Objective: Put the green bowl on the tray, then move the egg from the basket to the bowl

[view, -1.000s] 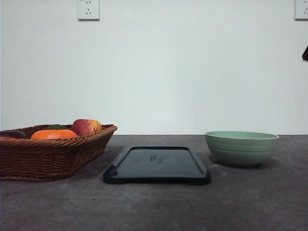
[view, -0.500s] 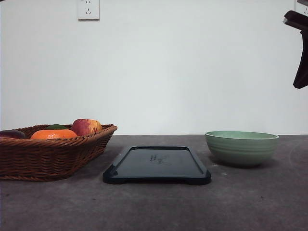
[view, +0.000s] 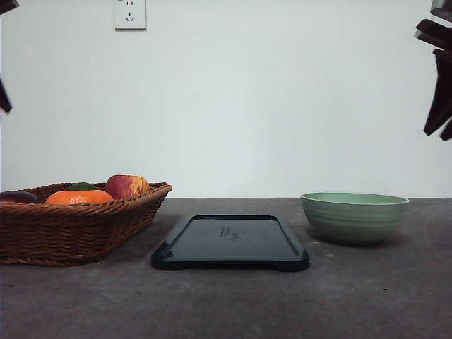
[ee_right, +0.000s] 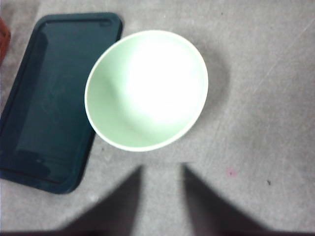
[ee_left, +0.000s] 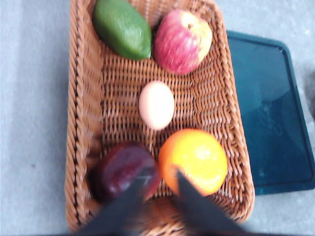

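Observation:
The green bowl (view: 354, 216) stands empty on the table, right of the dark tray (view: 230, 242), close to it but not on it. The wicker basket (view: 70, 226) sits at the left. In the left wrist view the egg (ee_left: 156, 104) lies in the middle of the basket (ee_left: 83, 98), among fruit. High over the basket my left gripper (ee_left: 160, 177) hangs open with nothing in it, and it shows at the front view's left edge (view: 4, 102). My right gripper (ee_right: 161, 169) is open high above the bowl (ee_right: 146, 90), at the top right (view: 439, 133).
The basket also holds a green avocado (ee_left: 123, 28), a red apple (ee_left: 182, 40), an orange (ee_left: 194, 161) and a dark red fruit (ee_left: 125, 169). Bare grey table (view: 226, 304) lies in front of the tray and around the bowl. A wall socket (view: 130, 13) is behind.
My right gripper has come down further into view at the top right. My left gripper has appeared at the top left edge. Bowl, tray and basket have not moved.

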Tool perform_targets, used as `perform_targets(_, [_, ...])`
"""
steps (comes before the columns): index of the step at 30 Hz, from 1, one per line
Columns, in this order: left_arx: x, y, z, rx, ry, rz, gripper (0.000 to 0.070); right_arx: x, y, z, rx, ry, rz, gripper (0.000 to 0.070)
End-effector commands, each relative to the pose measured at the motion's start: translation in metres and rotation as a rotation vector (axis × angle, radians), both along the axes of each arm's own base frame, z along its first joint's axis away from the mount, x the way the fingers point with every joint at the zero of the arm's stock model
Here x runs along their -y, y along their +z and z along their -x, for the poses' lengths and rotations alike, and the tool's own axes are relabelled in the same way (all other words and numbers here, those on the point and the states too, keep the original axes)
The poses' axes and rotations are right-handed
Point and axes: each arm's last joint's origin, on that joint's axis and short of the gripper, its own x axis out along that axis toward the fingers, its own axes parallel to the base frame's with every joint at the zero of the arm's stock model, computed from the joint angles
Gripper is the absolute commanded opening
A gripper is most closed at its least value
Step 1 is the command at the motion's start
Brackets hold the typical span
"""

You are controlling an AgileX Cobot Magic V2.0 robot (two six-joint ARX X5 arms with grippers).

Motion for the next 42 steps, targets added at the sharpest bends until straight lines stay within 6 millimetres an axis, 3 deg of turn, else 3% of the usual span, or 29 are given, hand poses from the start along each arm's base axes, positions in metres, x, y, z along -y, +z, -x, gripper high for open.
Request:
perform_targets(1, [0.0,0.008,-0.003,0.033,-0.016,-0.009,0.0328,-0.001,0.005,-0.003,0.017,0.015,0.005,0.0331])
perform_targets(10, [0.0,0.008,-0.003,0.03,-0.008,-0.002,0.0328,-0.001,0.01,-0.009,-0.075,-0.017,-0.007,0.0332])
perform_targets(20, [0.0,0.008,-0.003,0.026,0.001,0.007,0.0327,-0.003,0.01,-0.06,-0.237,0.0,0.04,0.0332])
perform_targets(29, [0.0,0.009,-0.004,0.044,-0.001,0.005,0.0315,-0.004,-0.015,-0.108,-0.299,0.009,0.118,0.0331])
perform_targets(37, [0.0,0.011,-0.006,0.081,0.0,0.006,0.0315,-0.006,-0.042,-0.134,-0.34,0.012,0.126,0.033])
perform_targets(39, [0.0,0.011,-0.006,0.08,0.0,0.007,0.0315,-0.006,-0.047,-0.137,-0.345,0.012,0.126,0.03])
perform_targets(42, [0.0,0.011,-0.006,0.08,0.0,0.006,0.0314,-0.006,-0.053,-0.139,-0.356,0.013,0.127,0.017])
